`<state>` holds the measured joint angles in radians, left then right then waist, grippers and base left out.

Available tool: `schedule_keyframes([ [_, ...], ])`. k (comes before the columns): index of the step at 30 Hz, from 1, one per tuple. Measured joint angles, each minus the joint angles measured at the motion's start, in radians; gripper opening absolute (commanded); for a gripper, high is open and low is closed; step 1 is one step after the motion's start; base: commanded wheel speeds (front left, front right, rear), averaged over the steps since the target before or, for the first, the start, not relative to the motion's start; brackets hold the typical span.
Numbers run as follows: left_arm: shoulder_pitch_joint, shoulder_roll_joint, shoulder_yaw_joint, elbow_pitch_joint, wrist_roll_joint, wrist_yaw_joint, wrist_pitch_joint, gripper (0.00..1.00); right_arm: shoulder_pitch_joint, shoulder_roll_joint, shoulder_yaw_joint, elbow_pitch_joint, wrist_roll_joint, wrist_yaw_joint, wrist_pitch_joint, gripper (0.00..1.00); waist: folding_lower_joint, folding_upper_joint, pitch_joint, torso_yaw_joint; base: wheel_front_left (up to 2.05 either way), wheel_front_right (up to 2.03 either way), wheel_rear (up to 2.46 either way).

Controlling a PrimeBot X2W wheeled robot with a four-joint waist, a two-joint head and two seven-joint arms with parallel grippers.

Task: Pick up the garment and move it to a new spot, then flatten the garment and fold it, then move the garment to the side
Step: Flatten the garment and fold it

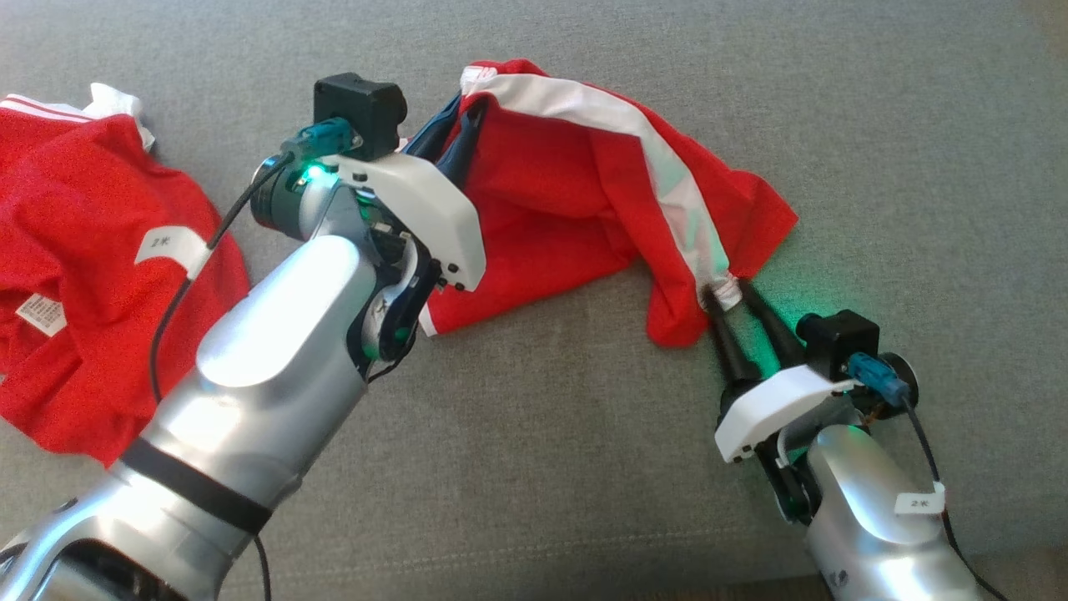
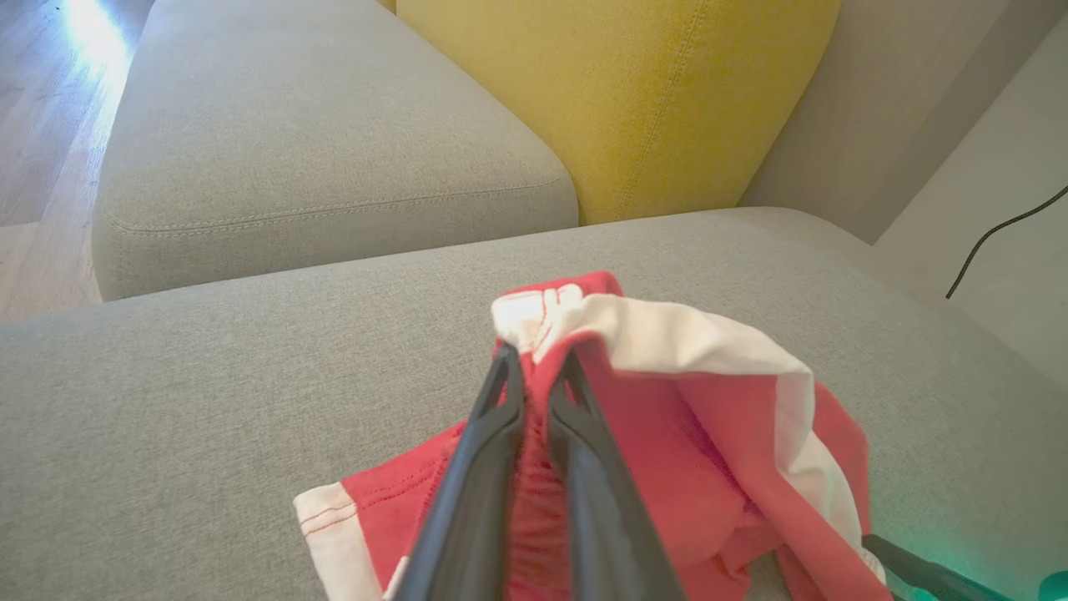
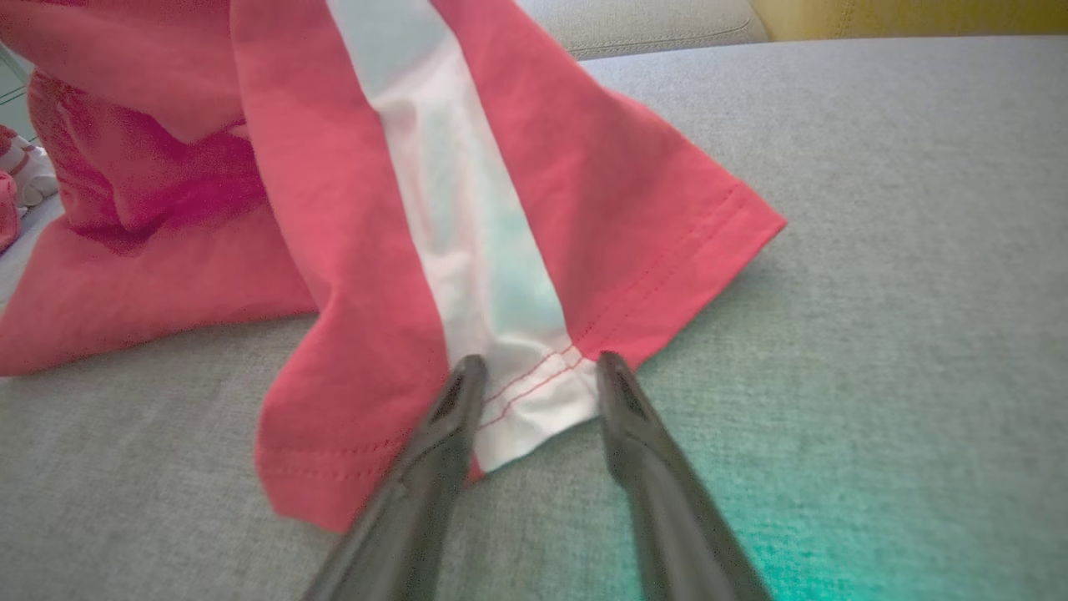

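Free: bare seat (image 1: 542, 467) along near edge and whole right side. Mid-seat: garment (image 1: 551, 217) heaped, blocks centre. At left end: second red garment (image 1: 75, 250). Between them left arm (image 1: 275, 359) spans gap. Back edge bordered mostly by another grey seat section, partly by yellow cushion (image 2: 634, 92).

The garment (image 1: 567, 209) is soft, matt knit cloth. The sofa seat (image 1: 584, 434) is coarse grey weave. The left forearm (image 1: 275, 359) shines glossy silver.

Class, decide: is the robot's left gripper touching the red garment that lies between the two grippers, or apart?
Touching. The left wrist view shows the left gripper closed on a fold of the red garment, fabric pinched between its fingers.
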<state>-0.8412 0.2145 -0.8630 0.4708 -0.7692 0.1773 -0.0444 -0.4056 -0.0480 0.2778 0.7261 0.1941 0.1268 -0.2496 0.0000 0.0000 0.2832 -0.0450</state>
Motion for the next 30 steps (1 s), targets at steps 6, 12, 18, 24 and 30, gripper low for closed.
schedule_keyframes([
  [6,0.0,0.006,0.0,-0.008,-0.001,0.003,-0.001,0.0,-0.002,0.0,-0.004,0.016,-0.002,0.0,-0.001,0.0,0.0,0.0,-0.003,0.001,0.0,0.0,0.0],
  [12,0.004,0.007,0.0,-0.015,-0.001,0.008,-0.012,0.0,-0.002,0.0,-0.074,-0.013,-0.067,0.0,-0.001,0.0,0.0,0.0,-0.022,0.01,0.0,0.0,0.0],
  [18,0.047,0.014,-0.001,-0.034,-0.008,0.008,-0.03,0.0,0.01,-0.023,-0.169,-0.153,-0.176,0.0,-0.001,0.0,0.0,0.0,-0.078,0.029,0.0,0.0,0.0],
  [24,0.065,0.043,-0.005,-0.086,-0.008,0.012,-0.038,0.0,0.009,-0.075,-0.225,-0.306,-0.228,0.0,-0.001,0.0,0.0,0.0,-0.14,0.043,0.0,0.0,0.0],
  [30,0.099,0.066,-0.029,-0.162,-0.006,0.026,-0.037,0.0,0.006,-0.146,-0.232,-0.466,-0.238,0.0,0.044,0.0,0.0,0.0,-0.204,0.058,0.0,0.0,0.0],
])
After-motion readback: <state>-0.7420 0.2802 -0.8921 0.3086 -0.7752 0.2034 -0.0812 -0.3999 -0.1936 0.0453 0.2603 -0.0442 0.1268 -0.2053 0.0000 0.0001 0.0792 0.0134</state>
